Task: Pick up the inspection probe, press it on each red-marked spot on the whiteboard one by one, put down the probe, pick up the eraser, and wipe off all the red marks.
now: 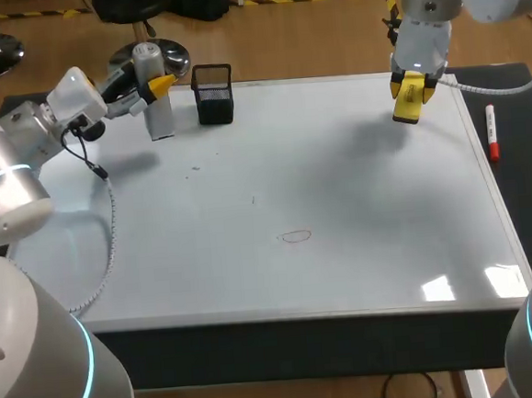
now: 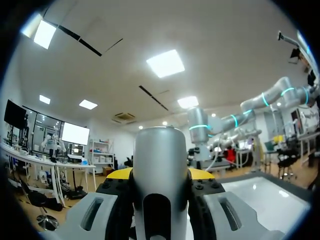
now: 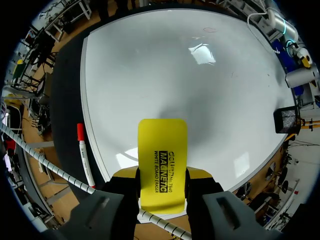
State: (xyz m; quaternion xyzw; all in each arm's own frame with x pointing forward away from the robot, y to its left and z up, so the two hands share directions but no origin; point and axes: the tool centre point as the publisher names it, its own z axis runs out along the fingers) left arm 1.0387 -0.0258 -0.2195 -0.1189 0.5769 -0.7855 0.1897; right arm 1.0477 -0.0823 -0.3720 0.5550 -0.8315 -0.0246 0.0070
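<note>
The inspection probe [image 1: 156, 111], a silver-grey cylinder, stands upright over the whiteboard's [image 1: 362, 247] far left corner. My left gripper [image 1: 159, 86] is shut on it around its middle. In the left wrist view the probe [image 2: 160, 165] fills the gap between the yellow-tipped fingers. My right gripper [image 1: 412, 95] hangs above the board's far right corner, shut on the yellow eraser [image 1: 408, 98]. The right wrist view shows the eraser [image 3: 162, 160] sticking out ahead of the fingers. A faint red oval mark [image 1: 297, 236] lies near the board's middle front, also visible as the mark [image 3: 210, 30].
A black mesh holder [image 1: 214, 94] stands at the far edge, just right of the probe. A red-capped marker [image 1: 492, 132] lies on the dark mat to the right of the board. A few tiny specks [image 1: 253, 199] dot the board's middle.
</note>
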